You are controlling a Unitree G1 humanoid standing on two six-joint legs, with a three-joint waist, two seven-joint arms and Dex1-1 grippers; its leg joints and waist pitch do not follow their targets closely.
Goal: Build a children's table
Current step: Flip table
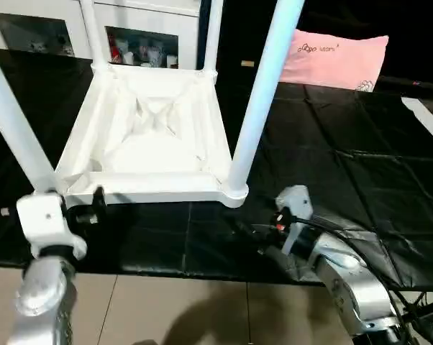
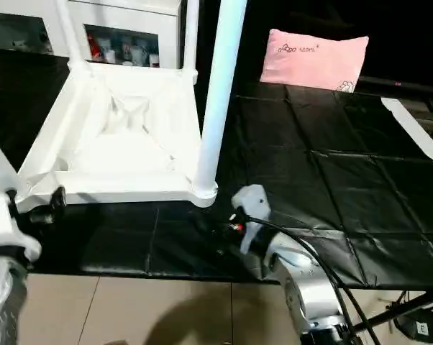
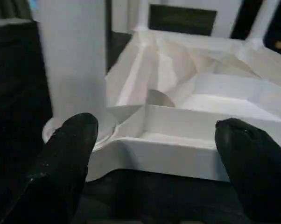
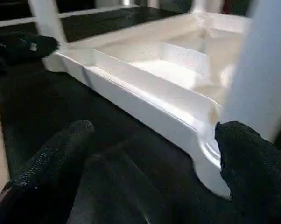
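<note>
The white children's table (image 1: 152, 122) lies upside down on the black cloth, ribbed underside up, with all its tube legs standing in the corner sockets. The near-right leg (image 1: 263, 93) and near-left leg (image 1: 11, 122) rise out of the picture. My left gripper (image 1: 93, 207) is open just in front of the near-left corner; in the left wrist view its fingers (image 3: 68, 154) stand wide apart before the rim (image 3: 178, 140), holding nothing. My right gripper (image 4: 154, 158) is open and low on the cloth, just short of the near-right corner socket (image 4: 210, 154).
A black cloth (image 1: 331, 144) covers the work surface, whose front edge meets beige floor (image 1: 180, 309). A pink pillow (image 1: 339, 61) lies at the back right. A white cabinet with glass doors (image 1: 141, 36) stands behind the table. Cables run along my right forearm (image 2: 303, 287).
</note>
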